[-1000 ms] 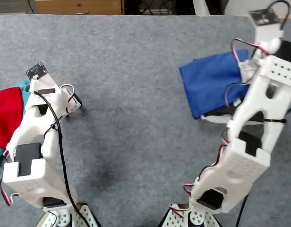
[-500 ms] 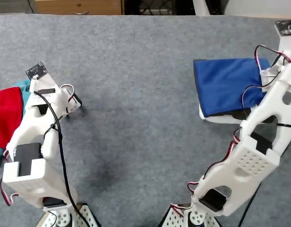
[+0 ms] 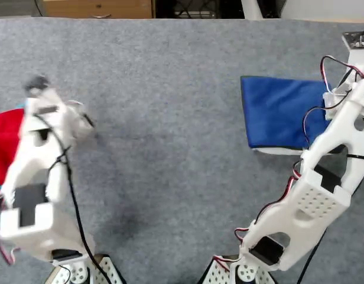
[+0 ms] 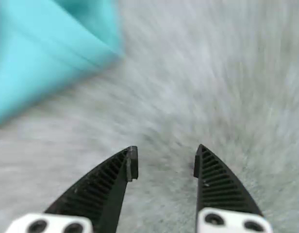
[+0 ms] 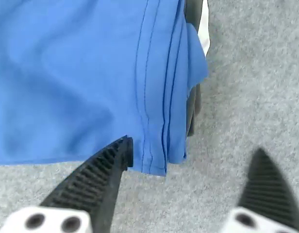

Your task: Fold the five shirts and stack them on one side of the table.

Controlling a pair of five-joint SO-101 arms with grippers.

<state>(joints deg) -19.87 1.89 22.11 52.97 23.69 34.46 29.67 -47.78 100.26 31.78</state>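
Item 1, stack on the right side of the table (image 3: 170, 118). We record a folded blue shirt (image 3: 282, 112) on top. Its far right part is hidden behind the right arm (image 3: 324, 154). Beneath it we see only the edges of a white layer (image 3: 276, 150) and a dark layer (image 5: 193, 104); we cannot tell how many garments lie below.

Item 2, left table edge. A red shirt (image 3: 6, 142) is cut off by the picture border and partly covered by the left arm (image 3: 34, 177). We cannot tell whether it is folded. A teal shirt (image 4: 42, 53) lies on the grey surface, cut off at the border of the left wrist view.

Item 3, right gripper (image 5: 193, 160). Its jaws are spread wide, with nothing between them. It hangs over the blue shirt's hemmed edge, one finger above the blue cloth and the other above bare table just beside the stack. We cannot tell whether it touches.

Item 4, left gripper (image 4: 164, 162). Its jaws are apart and it is empty, above bare table. The teal shirt lies ahead of its fingertips, apart from them.
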